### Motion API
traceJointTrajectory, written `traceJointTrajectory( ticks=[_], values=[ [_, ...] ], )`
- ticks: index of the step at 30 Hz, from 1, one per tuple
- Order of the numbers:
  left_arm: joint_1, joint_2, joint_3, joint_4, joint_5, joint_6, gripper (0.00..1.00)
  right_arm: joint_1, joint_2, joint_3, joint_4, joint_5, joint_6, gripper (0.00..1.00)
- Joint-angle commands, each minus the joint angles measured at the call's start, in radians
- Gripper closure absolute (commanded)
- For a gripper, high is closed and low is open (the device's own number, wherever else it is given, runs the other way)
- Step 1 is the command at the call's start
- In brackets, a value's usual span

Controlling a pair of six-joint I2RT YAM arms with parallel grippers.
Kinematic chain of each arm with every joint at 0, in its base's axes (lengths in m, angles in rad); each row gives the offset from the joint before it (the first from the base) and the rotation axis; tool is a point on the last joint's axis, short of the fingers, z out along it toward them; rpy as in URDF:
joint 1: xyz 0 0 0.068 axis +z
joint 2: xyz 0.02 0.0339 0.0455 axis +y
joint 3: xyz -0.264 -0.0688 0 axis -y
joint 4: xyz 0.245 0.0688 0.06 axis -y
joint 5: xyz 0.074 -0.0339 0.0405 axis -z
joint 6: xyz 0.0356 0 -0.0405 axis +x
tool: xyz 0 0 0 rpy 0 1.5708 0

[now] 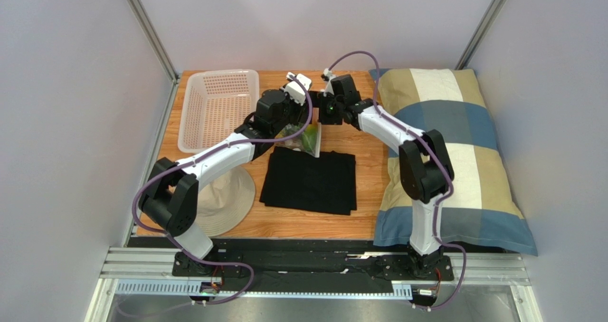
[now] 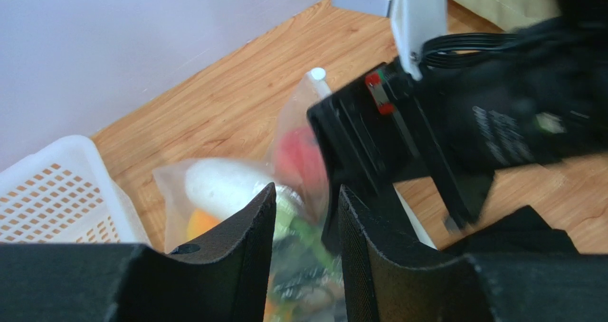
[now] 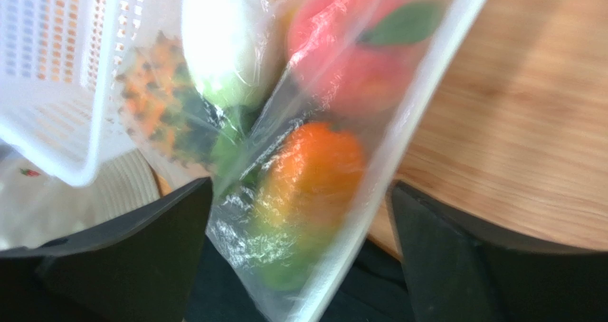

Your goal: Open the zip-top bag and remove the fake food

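On the wooden table (image 1: 364, 169), the right gripper (image 3: 300, 190) gaped wide around the bag (image 3: 428, 73) of toy food (image 3: 314, 172). The left gripper (image 2: 305, 201) was narrowly parted around the bag, its grip unclear.

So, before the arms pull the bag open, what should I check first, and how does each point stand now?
1. The bag lies between the right gripper's jaws: ok.
2. The right gripper is closed on the bag: not ok, its jaws stand wide open.
3. The left gripper holds the bag: cannot tell. Plastic sits in its gap, but the grip is unclear.
4. The zip is open: cannot tell, the seal does not show clearly.
5. The food is inside the bag: ok.
6. The basket is clear of the bag: cannot tell, it is very close.
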Motion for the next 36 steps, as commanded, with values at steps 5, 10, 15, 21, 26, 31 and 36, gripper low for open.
traceJointTrajectory(
  ticks=[5, 10, 15, 21, 26, 31, 36],
  values=[
    [0.0, 0.105, 0.075, 0.015, 0.057, -0.03, 0.57, -0.128, -0.037, -0.032, 0.125, 0.095, 0.017, 0.0],
    [0.0, 0.11, 0.071, 0.021, 0.07, -0.031, 0.57, -0.162, 0.103, 0.058, 0.182, -0.051, 0.126, 0.0],
    [0.0, 0.111, 0.072, 0.018, 0.07, -0.025, 0.57, -0.162, 0.176, 0.042, 0.257, -0.054, 0.235, 0.02],
    [0.0, 0.102, 0.066, 0.023, 0.108, -0.033, 0.58, -0.162, 0.247, 0.028, 0.444, -0.191, 0.391, 0.12],
    [-0.002, 0.1, 0.065, 0.023, 0.111, -0.034, 0.58, -0.163, 0.289, -0.033, 0.7, -0.284, 0.545, 0.37],
    [-0.002, 0.114, 0.072, 0.02, 0.116, -0.036, 0.6, -0.163, 0.267, -0.037, 0.762, -0.288, 0.576, 0.83],
    [-0.029, 0.183, 0.169, -0.025, 0.11, 0.039, 0.59, -0.169, 0.192, 0.086, 0.581, -0.249, 0.55, 1.0]
  ],
)
